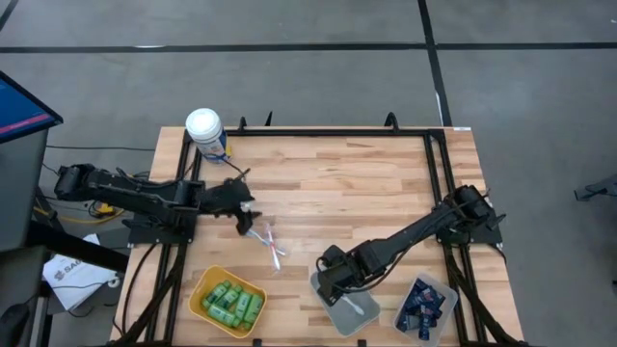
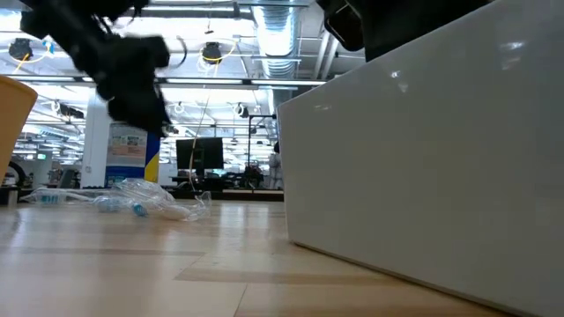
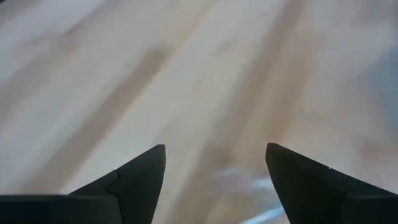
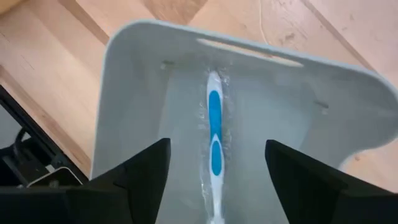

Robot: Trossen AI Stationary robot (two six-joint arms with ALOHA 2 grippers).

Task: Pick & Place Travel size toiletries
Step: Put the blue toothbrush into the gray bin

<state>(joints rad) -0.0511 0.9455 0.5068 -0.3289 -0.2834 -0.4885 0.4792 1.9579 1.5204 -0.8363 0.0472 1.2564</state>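
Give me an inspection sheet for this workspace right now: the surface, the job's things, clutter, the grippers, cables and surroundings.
Surface: wooden table, with a dark frame along its edges.
Job's things: green bottles in the yellow bin; navy tubes in the clear bin; one wrapped blue toothbrush lying in the grey bin; loose wrapped toothbrushes on the table.
Clutter: white-lidded canister at the far left corner.
Grippers: left gripper above the loose toothbrushes, jaws open, empty; right gripper over the grey bin, jaws open, toothbrush free between them.
Cables: cables off the table's left edge.
Surroundings: grey floor; large hall behind.
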